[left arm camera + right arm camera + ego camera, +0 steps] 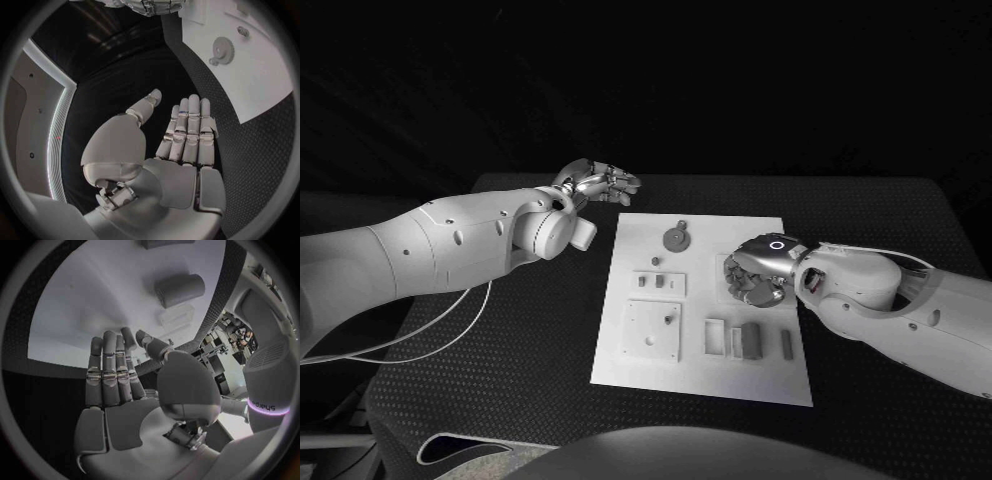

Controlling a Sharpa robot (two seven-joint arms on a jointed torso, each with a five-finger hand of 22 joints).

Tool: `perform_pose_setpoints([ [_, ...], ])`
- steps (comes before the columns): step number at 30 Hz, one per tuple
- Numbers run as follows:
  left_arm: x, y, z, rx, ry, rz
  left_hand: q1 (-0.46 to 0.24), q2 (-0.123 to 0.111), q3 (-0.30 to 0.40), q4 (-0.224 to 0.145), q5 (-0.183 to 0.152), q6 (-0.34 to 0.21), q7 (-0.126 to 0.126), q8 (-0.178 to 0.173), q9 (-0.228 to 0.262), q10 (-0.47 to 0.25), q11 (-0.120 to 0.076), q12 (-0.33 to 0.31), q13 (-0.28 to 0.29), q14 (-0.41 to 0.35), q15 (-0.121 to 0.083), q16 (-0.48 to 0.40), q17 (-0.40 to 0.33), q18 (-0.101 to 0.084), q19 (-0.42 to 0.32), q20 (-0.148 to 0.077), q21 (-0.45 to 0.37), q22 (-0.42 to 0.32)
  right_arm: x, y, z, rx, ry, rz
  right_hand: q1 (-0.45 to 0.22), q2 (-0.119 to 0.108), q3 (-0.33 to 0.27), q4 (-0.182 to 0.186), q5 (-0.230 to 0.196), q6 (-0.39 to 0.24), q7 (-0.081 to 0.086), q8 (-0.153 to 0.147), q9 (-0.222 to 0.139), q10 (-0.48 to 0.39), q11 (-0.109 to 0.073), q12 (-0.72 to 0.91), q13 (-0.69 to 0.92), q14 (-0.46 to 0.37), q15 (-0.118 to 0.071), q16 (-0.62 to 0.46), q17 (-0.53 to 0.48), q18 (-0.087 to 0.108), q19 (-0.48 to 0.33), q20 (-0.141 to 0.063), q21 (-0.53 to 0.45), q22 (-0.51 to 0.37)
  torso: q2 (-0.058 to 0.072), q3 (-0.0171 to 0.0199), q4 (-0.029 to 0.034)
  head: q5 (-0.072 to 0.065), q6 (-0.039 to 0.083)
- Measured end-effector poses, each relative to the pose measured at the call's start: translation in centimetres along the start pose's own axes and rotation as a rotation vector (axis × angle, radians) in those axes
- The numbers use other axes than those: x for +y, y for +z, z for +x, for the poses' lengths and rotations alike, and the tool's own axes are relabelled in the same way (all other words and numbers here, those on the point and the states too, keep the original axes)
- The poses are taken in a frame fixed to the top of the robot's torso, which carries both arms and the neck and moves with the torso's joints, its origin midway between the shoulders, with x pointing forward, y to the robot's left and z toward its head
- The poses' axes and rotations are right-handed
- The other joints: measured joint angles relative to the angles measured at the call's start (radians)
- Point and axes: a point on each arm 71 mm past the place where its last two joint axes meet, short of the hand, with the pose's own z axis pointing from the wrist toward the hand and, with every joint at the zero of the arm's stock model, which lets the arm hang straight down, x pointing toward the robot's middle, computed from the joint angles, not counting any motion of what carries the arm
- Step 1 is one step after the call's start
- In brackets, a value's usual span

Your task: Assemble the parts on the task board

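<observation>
1. Two hands near the board (625, 355), both empty.
2. Lies flat mid-table (516, 420), that white board, long axis running away from the robot, slightly skewed.
3. Holds a round gear (675, 238) at its far end, with a small tab pointing away from the robot; seen also from the left wrist (222, 50).
4. Carries a small socket block (659, 283) mid-board and a square plate (652, 330) nearer the robot, on the left side.
5. Shows grey parts (750, 340) lying side by side near the right near corner, long axes along the board's length.
6. Hovers off the board's far left corner, left hand (596, 185), over bare table; fingers (187, 130) bent and pressed together, thumb apart, nothing held.
7. Sits over the board's right edge, right hand (762, 272); fingers (109, 375) curled and side by side, thumb aside, nothing held; contact with the board not clear.
</observation>
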Motion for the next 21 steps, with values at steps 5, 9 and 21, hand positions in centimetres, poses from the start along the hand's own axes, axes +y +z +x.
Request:
perform_pose_setpoints([
  [5, 0.0, 0.01, 0.02, 0.0, 0.0, 0.0, 0.0, 0.0, 0.0, 0.0, 0.0, 0.0, 0.0, 0.0, 0.0, 0.0, 0.0, 0.0, 0.0, 0.0, 0.0, 0.0, 0.0, 0.0, 0.0, 0.0, 0.0, 0.0, 0.2, 0.22, 0.06, -0.001, 0.001, -0.002, -0.008, 0.008, 0.0, 0.0, 0.0, 0.003, -0.003, 0.0, 0.0, 0.004, -0.003, 0.0, 0.002, 0.004, -0.003, 0.0, 0.0, 0.0, 0.004, -0.004, 0.0, 0.0, 0.0, 0.0004, -0.0001, 0.0, -0.001],
  [9, 0.0, 0.02, 0.03, 0.0, 0.0, 0.0, 0.0, 0.0, 0.0, 0.0, 0.0, 0.0, 0.0, 0.0, -0.001, 0.0, 0.0, 0.0, 0.0, 0.0, 0.0, 0.0, 0.001, 0.0, 0.0, 0.0, 0.0, -0.001, 0.29, 0.36, 0.07, -0.003, -0.001, 0.0, -0.002, 0.016, 0.0, 0.0, 0.0, 0.005, -0.005, 0.0, 0.0, 0.004, -0.003, 0.0, 0.003, 0.005, -0.004, 0.0, 0.001, 0.0, 0.007, -0.007, 0.0, 0.0, 0.0, 0.0007, -0.0001, 0.001, -0.002],
  [21, -0.01, 0.06, 0.07, 0.001, 0.0, -0.001, 0.0, 0.0, 0.0, 0.0, 0.0, 0.0, 0.0, 0.0, -0.001, 0.0, 0.0, 0.0, 0.0, 0.0, 0.0, 0.0, 0.002, 0.0, 0.0, 0.0, 0.0, -0.001, 0.71, 0.25, -0.09, -0.043, -0.023, 0.002, 0.032, 0.111, 0.023, -0.071, -0.003, 0.07, -0.027, 0.023, 0.001, 0.071, -0.035, 0.021, 0.033, 0.072, -0.032, 0.06, 0.036, 0.0, 0.081, -0.034, 0.045, 0.0, 0.0, 0.0009, -0.0001, 0.003, -0.006],
])
